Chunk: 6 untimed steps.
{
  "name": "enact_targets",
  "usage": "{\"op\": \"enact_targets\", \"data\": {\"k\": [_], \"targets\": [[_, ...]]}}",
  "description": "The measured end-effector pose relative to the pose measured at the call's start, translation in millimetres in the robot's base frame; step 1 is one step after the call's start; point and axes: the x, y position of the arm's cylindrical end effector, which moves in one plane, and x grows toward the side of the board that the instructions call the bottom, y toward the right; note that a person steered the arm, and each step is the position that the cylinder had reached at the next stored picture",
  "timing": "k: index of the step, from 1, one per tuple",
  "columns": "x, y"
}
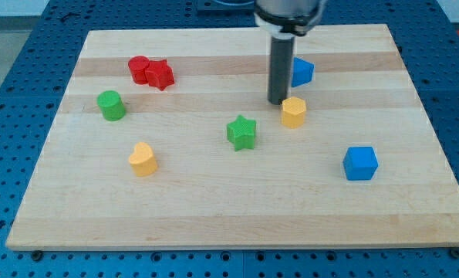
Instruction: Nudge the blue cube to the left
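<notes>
Although two blue blocks sit on the wooden board (214, 224), the blue cube (360, 163) is taken as the task's item; it lies well to the view's lower right of my tip (278, 103). Judged light, rigid, smooth-faced, likely to slide or twist. Contact point: its right face, centred. Jaws: none fitted, nothing held. My tip stands just left of the yellow block (293, 112), with the other blue block (302, 72) partly behind the rod.
</notes>
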Motion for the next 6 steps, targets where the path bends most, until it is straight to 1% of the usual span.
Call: {"op": "enact_targets", "data": {"k": [1,2,3,4,5,6], "targets": [[17,19],[47,19],[67,19],[57,27],[40,68],[48,107]]}}
